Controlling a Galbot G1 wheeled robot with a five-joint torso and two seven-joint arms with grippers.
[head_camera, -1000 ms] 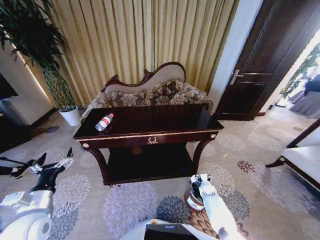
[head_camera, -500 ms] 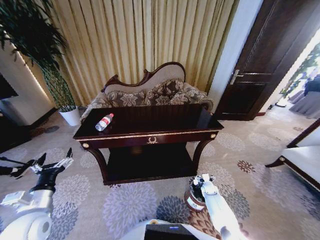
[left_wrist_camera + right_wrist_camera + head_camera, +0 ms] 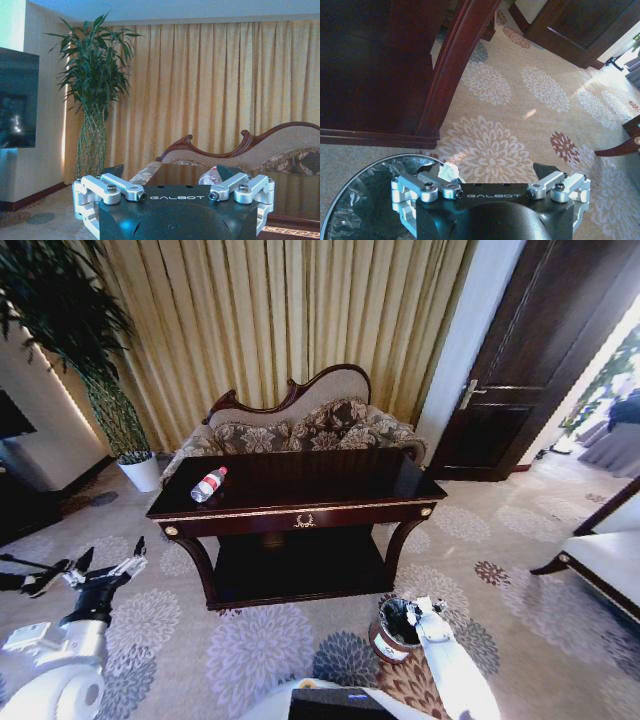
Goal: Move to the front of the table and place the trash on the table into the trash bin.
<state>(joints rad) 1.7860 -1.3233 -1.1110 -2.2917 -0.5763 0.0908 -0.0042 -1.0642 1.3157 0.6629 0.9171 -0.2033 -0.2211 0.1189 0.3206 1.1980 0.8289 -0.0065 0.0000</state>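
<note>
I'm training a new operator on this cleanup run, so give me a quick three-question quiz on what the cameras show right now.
1. True or false: the bottle lies near the table's left end.
2. Which gripper hangs over the bin? A: left. B: right.
3. Fill in: the left gripper's jaws stand ___.

Key
1. True.
2. B: the right gripper hangs above the bin's liner, on the floor by the table's right front leg.
3. Open.
</note>
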